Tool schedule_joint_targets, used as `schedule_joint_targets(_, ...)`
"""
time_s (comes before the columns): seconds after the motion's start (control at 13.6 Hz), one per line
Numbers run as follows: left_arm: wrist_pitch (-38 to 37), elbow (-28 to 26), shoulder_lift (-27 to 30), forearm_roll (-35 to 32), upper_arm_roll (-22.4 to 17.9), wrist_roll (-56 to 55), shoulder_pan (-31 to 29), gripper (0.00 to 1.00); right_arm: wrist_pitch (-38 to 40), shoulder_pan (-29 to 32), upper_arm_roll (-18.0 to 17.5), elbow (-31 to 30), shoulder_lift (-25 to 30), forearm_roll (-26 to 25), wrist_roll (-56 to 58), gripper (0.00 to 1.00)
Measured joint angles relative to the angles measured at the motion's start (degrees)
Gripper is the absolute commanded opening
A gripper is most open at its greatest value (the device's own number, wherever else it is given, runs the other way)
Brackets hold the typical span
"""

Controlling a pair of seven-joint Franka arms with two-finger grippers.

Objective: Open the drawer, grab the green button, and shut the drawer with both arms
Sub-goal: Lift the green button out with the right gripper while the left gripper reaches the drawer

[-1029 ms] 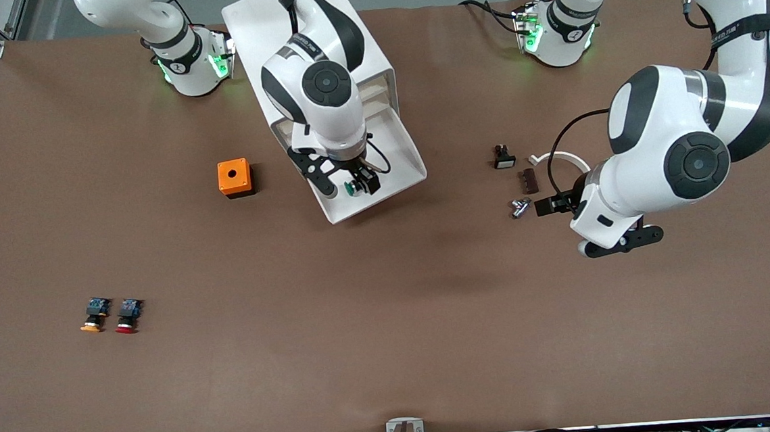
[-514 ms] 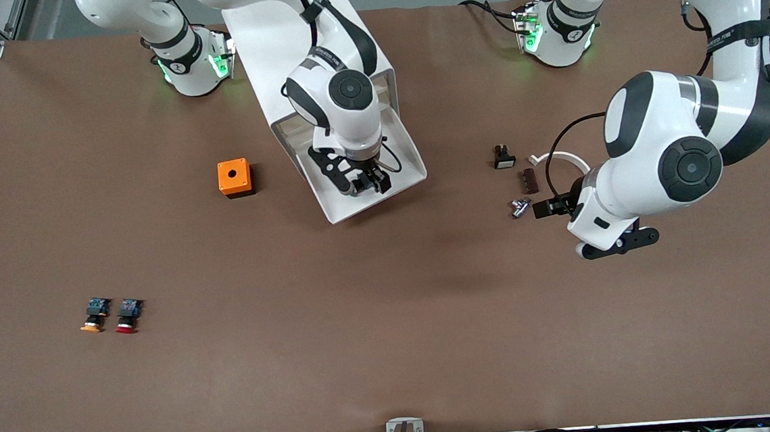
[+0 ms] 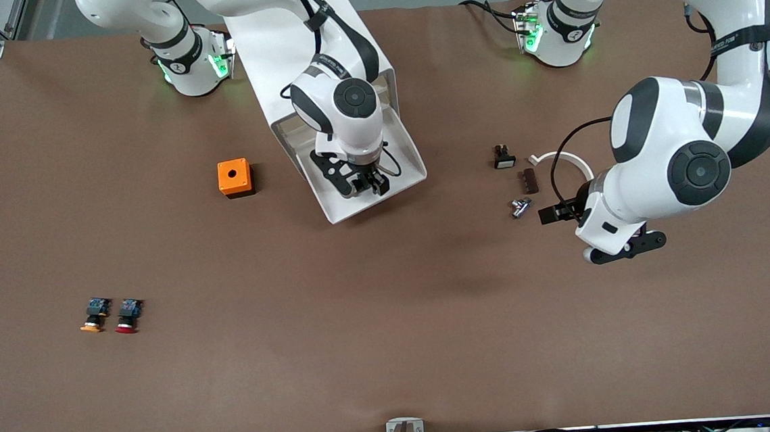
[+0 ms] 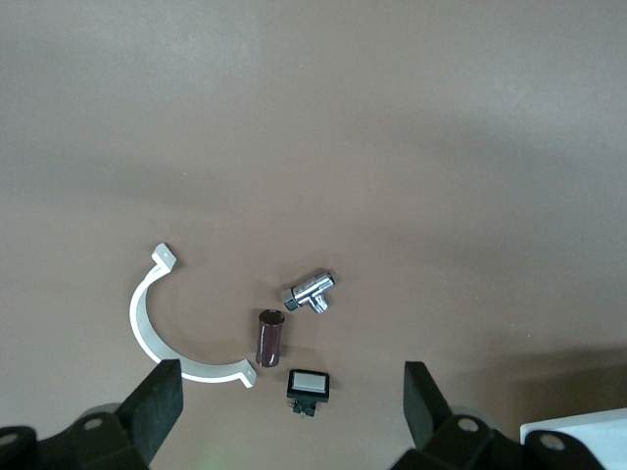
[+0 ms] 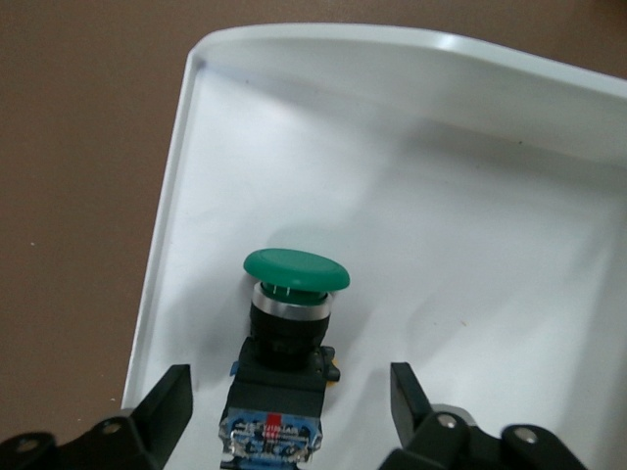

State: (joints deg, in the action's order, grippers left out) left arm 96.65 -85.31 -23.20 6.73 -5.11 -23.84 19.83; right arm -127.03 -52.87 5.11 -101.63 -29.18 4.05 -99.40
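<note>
Right gripper (image 5: 284, 411) fingers apart, straddling my green-capped black-and-blue push button (image 5: 289, 338) in white plastic drawer (image 5: 470, 235); button axis toward 12 o'clock. Left gripper (image 4: 289, 411) apart, waiting.

Even overhead light, soft shadows, sharp focus.

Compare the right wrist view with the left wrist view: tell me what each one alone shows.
Right wrist only: the green button lying in the open drawer, between the open right gripper's fingers.

Left wrist only: a white clamp, a brown cylinder, a metal fitting and a small white switch on the table, under the open left gripper.

Both: the brown table and a piece of white plastic.
</note>
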Motion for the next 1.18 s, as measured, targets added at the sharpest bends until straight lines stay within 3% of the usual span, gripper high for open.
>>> schedule_joint_targets(0.07,0.2,0.2,0.2,-0.2,0.0,0.0,-0.2,0.99,0.0,0.0,0.0,0.1,0.0,0.0,0.0,0.23)
schedule_joint_targets(0.22,0.9,0.4,0.5,-0.4,0.0,0.1,-1.1,0.99,0.0,0.0,0.0,0.4,0.0,0.0,0.0,0.01)
schedule_joint_targets(0.51,0.0,0.6,1.3,-0.4,0.2,0.1,-1.4,0.99,0.2,0.0,0.4,1.8,0.0,0.0,0.0,0.0)
schedule_joint_targets(0.73,-2.1,0.6,2.3,-0.4,0.6,0.1,-1.1,0.99,6.1,1.7,1.0,7.2,0.0,0.0,3.1,0.0)
schedule_joint_targets(0.96,-2.3,0.2,1.8,-0.4,0.8,0.1,-0.6,1.0,13.0,7.0,1.4,13.0,0.2,0.0,12.6,0.0)
schedule_joint_targets(1.18,0.2,-0.1,-0.1,-0.4,0.9,-1.5,1.1,1.0,16.9,14.5,1.7,14.5,1.9,0.0,27.9,0.0)
